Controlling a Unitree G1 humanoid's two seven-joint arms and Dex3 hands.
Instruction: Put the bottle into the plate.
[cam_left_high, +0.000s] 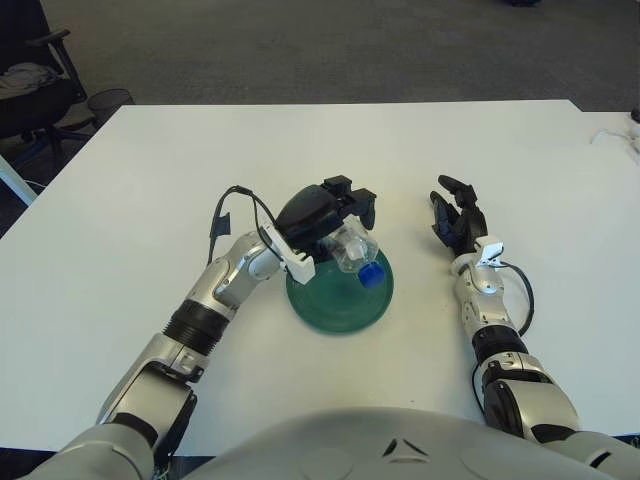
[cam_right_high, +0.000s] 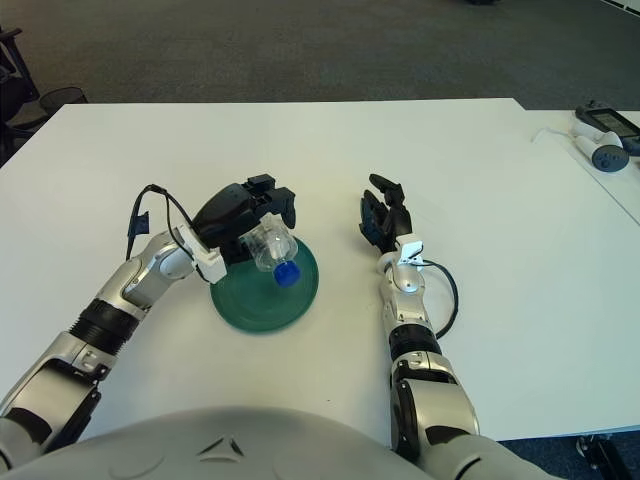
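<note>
The bottle, clear plastic with a blue cap, is tilted with its cap end pointing down toward the robot, held over the far half of the plate, a round dark green dish lying flat on the table. The blue cap shows just above or at the plate's surface; whether it touches cannot be told. The left hand reaches in from the left and wraps the bottle's upper body, its dark fingers curled around the clear plastic from above and behind. A black cable loops up off the left wrist. The right hand shows to the right of the plate, well apart from it, over the bare tabletop with its fingers loosely spread and holding nothing; whether it touches the table cannot be told. The table is a wide white surface with a smooth matte top, its far edge running straight across the upper part of the view. Beyond it lies dark grey carpet. At the far left stand a black office chair and a dark mesh waste bin. In the right eye view, small white and dark devices lie on a neighbouring white surface at the far right.
</note>
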